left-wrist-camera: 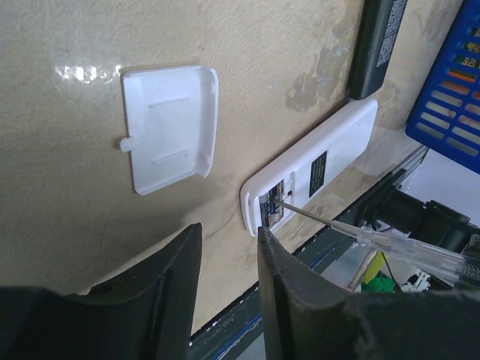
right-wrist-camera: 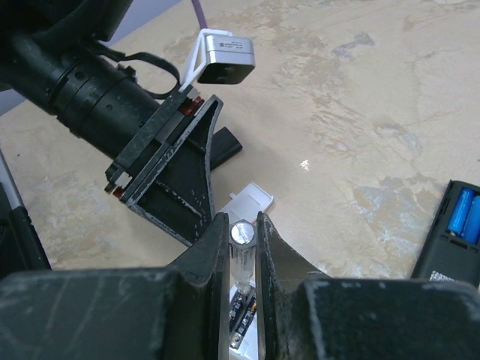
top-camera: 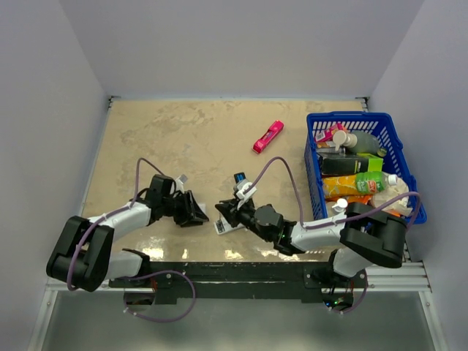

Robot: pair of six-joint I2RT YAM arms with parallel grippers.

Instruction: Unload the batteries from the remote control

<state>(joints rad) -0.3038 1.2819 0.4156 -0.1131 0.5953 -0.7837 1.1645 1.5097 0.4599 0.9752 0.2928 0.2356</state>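
As the right gripper (right-wrist-camera: 240, 225) pinches a clear-handled screwdriver (left-wrist-camera: 405, 249), tip inside the white plastic remote control (left-wrist-camera: 330, 142) by the table's (top-camera: 183, 139) near edge, the left gripper (left-wrist-camera: 229, 236) stands spread.

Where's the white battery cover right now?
Left wrist view, upper left: the white battery cover lies on the table, apart from the white remote to its right.

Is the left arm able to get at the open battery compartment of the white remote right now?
Probably not cleanly: the screwdriver held in the right fingers pokes into the compartment, though the left fingers sit close, open and empty.
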